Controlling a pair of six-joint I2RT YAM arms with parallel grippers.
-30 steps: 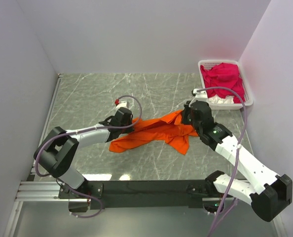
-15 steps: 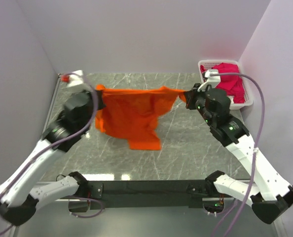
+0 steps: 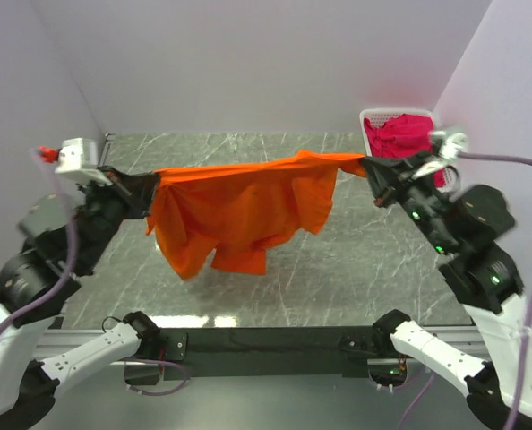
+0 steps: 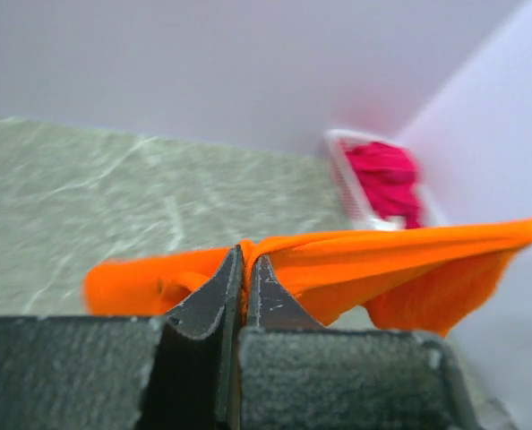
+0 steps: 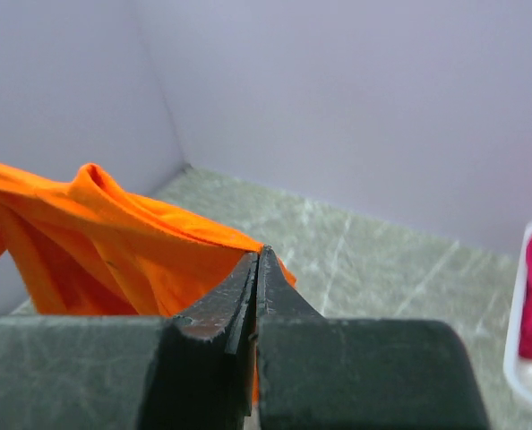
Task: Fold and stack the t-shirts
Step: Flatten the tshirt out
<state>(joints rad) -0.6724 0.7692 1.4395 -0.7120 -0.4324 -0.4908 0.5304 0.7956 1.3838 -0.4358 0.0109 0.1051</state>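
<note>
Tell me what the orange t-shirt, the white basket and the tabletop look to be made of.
Orange t-shirt: soft matte cloth, likely a cotton-type knit; it sags and drapes in folds. White basket: smooth, stiff-rimmed, apparently moulded plastic. Tabletop: grey with white veins and a faint sheen near the front edge; real marble or a printed laminate, I cannot tell.

The top external view looks down from high behind the arm bases, facing the far wall and taking in the whole marbled surface (image 3: 230, 148). Each wrist view sits close behind its own fingers and looks out nearly level: the left fingers (image 4: 214, 300) point toward the white basket (image 4: 345, 179), the right fingers (image 5: 230, 309) toward the far left corner. All three views share the stretched orange t-shirt (image 3: 239, 206).
</note>
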